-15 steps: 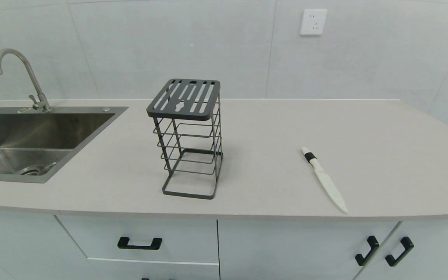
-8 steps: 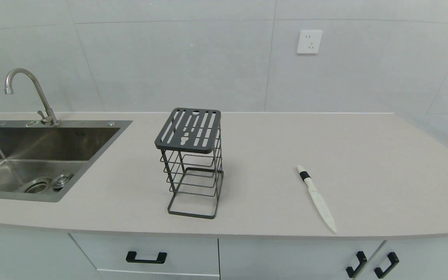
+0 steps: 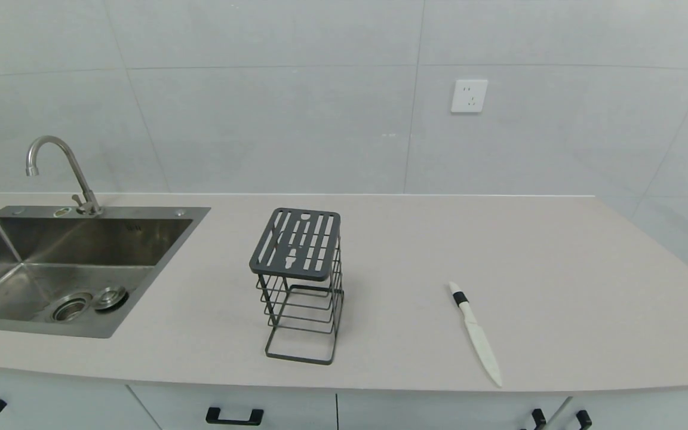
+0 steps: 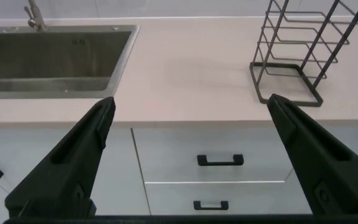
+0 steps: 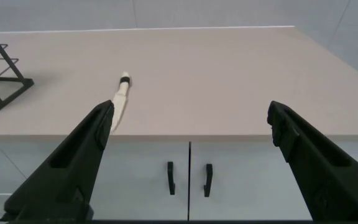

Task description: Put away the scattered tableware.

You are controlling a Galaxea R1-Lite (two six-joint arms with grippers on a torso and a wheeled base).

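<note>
**Knife and rack on surface**

Knife: white, black band at the handle, flat near the front edge of the surface, well apart from the rack.
Rack: dark wire, slotted top, upright, between sink and knife.
Left end effector: spread, holding nothing.
Right end effector: spread, holding nothing.

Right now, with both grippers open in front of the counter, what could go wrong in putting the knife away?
1. The knife lies flat with its tip close to the counter's front edge; a grazing right gripper might knock it off.
2. The rack's top slots look narrow and its wire frame light; a misaligned blade could shove or tip it.
</note>
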